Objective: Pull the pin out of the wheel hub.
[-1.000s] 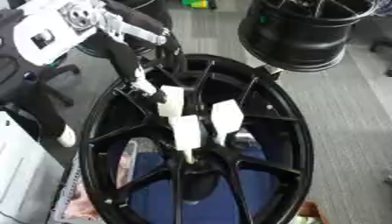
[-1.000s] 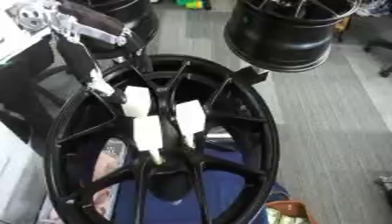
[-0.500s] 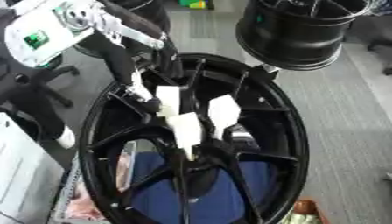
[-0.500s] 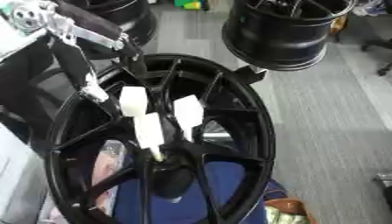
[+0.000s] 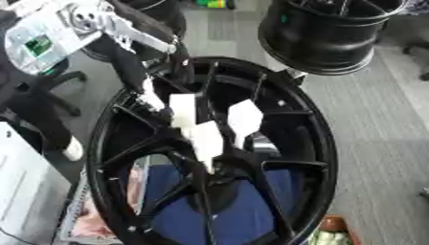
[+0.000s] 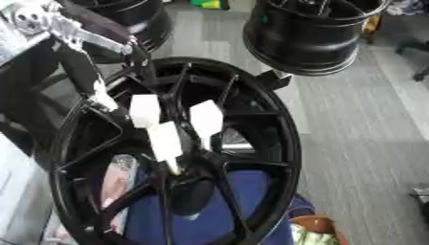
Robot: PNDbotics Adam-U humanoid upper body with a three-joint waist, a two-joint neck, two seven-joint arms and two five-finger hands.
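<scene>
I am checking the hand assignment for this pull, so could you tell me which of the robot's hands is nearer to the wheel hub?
Left. The left hand reaches in from the upper left, its pale fingertips over the wheel's upper-left spokes. The right hand shows in neither view.

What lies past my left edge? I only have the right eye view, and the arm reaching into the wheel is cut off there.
Observer: The left eye view shows more of the arm behind the left hand: a white cover with a green patch on it, up and to the left of the wheel hub.
Operator: Anything on the floor on that side?
Observer: Yes. A person's dark trouser leg ends in a white shoe, just outside the hub's left rim.
</scene>
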